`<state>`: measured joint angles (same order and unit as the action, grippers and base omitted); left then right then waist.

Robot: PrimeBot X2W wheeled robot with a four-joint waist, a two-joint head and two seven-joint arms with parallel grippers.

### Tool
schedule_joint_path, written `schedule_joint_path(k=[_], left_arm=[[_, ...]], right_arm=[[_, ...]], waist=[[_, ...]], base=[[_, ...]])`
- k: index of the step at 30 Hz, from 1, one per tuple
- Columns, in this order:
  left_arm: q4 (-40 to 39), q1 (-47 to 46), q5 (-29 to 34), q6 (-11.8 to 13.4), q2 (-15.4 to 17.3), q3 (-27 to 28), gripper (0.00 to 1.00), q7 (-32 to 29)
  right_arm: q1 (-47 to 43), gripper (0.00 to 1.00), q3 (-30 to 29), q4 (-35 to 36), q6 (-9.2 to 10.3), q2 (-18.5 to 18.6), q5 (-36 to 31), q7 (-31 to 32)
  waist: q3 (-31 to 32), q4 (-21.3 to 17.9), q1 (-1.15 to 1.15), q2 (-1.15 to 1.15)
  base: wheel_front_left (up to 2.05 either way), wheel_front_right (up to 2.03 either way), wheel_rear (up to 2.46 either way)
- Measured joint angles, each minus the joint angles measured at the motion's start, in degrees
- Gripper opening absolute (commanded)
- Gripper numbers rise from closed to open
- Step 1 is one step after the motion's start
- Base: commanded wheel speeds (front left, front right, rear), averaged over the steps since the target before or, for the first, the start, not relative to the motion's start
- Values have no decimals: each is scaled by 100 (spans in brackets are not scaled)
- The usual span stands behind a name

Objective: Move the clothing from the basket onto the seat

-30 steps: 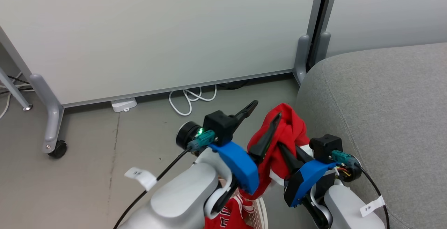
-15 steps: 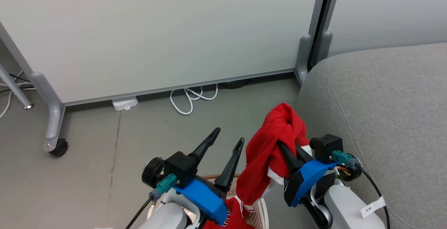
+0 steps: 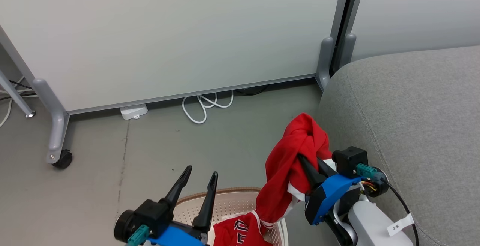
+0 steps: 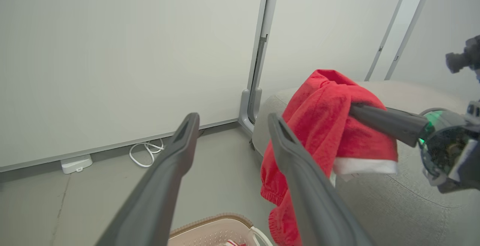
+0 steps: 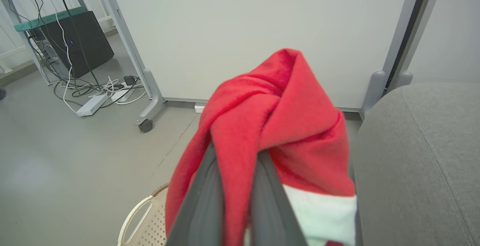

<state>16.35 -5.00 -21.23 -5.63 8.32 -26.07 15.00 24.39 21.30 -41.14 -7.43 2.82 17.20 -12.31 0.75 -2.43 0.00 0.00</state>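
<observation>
Clothing (image 3: 290,156): one red piece with white trim is pinched in the right gripper (image 3: 309,163), jaws nearly closed on a bunched fold; the cloth drapes over and below the fingers, and its lower end hangs over the right side of the basket (image 3: 228,191); it may touch the piece below, but the head view is too cramped there to tell. The held piece is in the air just beside the edge of the seat (image 3: 412,126), not on it; a second red piece (image 3: 238,233), with black-and-white lettering, lies in the basket, partly cut off by the frame bottom. The left gripper (image 3: 201,171) has its jaws spread wide and empty; its fingers point up above the basket's left side, apart from the cloth. The basket stands on the grey floor (image 3: 150,144), near the seat; behind it is a pale partition (image 3: 168,32) on a caster (image 3: 62,160); a white cable (image 3: 202,105) is looped at its foot.
</observation>
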Motion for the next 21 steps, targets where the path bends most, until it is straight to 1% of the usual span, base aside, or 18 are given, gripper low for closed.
schedule_joint_path(k=[4, 9, 16, 21], left_arm=[[-88, 264, 194, -66, -79, 283, 100, 0], [-112, 425, 367, -143, -146, 448, 100, 0], [-135, 481, 480, -151, -223, 535, 100, 0], [-149, 485, 499, -157, -246, 497, 100, 0]], right_arm=[[-7, 0, -26, 21, 0, 0, 0, 7], [-19, 0, -60, 37, 0, 0, -1, 13], [-25, 0, -55, 74, 0, 0, -1, 22], [-26, 0, -48, 83, 0, 0, 0, 24]], waist=[[6, 21, 0, 0], [0, 58, 0, 0], [-4, 62, 0, 0], [-9, -23, 0, 0]], base=[[0, 0, 0], [0, 0, 0], [0, 0, 0], [0, 0, 0]])
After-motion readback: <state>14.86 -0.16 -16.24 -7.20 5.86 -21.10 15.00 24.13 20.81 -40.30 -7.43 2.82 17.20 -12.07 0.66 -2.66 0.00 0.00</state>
